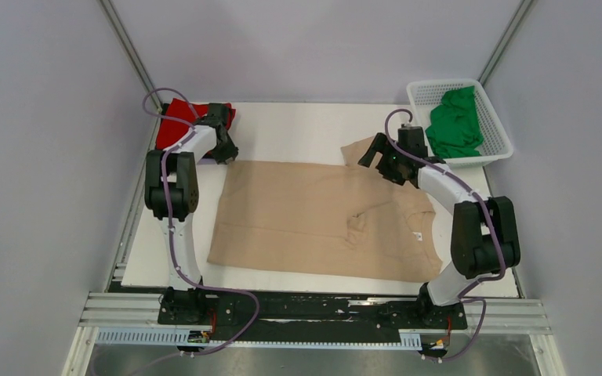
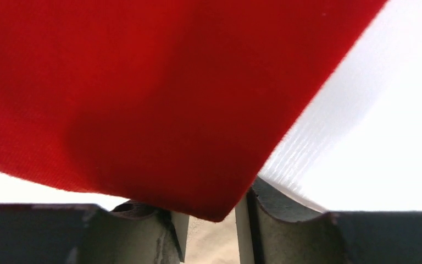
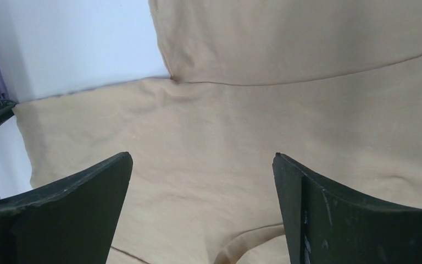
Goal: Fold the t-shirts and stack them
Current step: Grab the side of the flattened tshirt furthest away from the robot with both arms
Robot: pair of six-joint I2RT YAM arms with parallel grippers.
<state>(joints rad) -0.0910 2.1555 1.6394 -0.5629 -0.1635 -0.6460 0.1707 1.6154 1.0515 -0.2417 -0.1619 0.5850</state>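
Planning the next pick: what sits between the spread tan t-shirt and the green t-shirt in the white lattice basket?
Top view: the open right gripper and its arm over bare white tabletop, then the basket's near wall.

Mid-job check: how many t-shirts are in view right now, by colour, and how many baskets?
Tan t-shirt: 1, spread on the table
Red t-shirt: 1, at the far left corner
Black t-shirt: 1, under the red one
Purple t-shirt: 1, under the red one
Green t-shirt: 1, inside the basket
White basket: 1
Total: 5 t-shirts and 1 basket, 6 things
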